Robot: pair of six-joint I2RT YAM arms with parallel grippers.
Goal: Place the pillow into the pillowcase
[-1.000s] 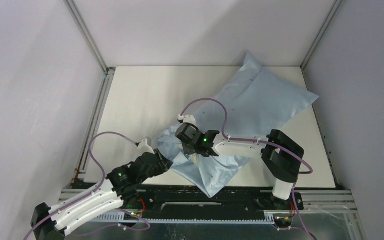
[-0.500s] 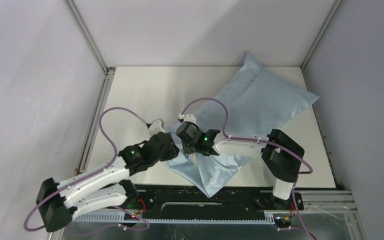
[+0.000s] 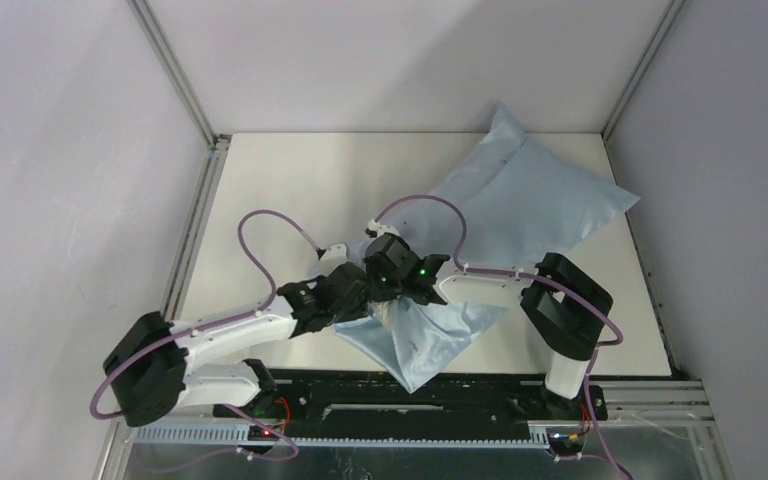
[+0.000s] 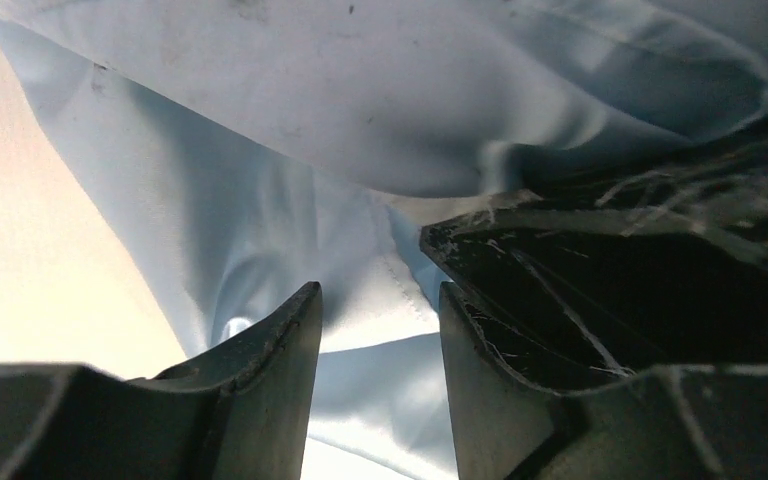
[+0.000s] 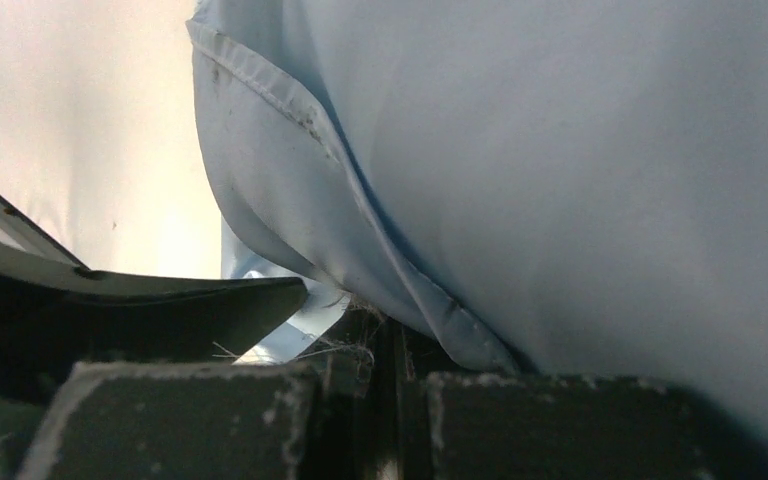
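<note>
My left gripper (image 4: 375, 290) has shifted a short way over the table (image 3: 280, 190). It now sits just beside my right gripper (image 3: 390, 300), jaws apart. My right arm, folded across, pinches the hem of the pillowcase (image 3: 530, 200), which stretches from the near edge to the far-right corner.

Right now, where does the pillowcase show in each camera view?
Top external: pillowcase runs from the far right corner to the near edge.
Left wrist: pillowcase fills top and middle.
Right wrist: pillowcase fills right and top.
Shared landmark: cream table, left of the cloth in all three.
</note>
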